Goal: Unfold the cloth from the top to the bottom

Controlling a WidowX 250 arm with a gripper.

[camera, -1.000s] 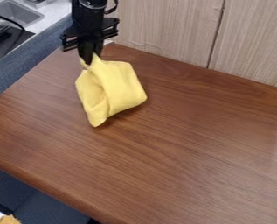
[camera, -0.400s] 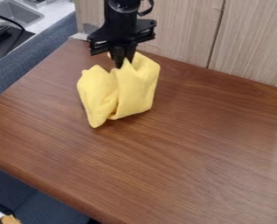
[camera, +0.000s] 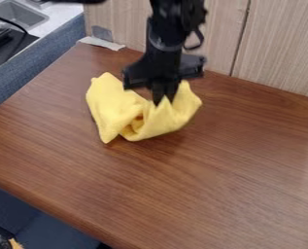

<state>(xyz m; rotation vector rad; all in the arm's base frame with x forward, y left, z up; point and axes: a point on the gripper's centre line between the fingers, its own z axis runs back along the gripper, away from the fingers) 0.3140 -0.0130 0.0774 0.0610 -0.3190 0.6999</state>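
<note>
"One step is in hand, we judge: opening the bunched fold. Where's our cloth (camera: 112, 107)?"

"Toward eleven o'clock on the tabletop (camera: 214, 180), its long axis roughly nine to three, one corner pointing near seven. Our tool (camera: 164, 99) has its three-o'clock part pinched; next we should draw that towards six, then let go."
</note>
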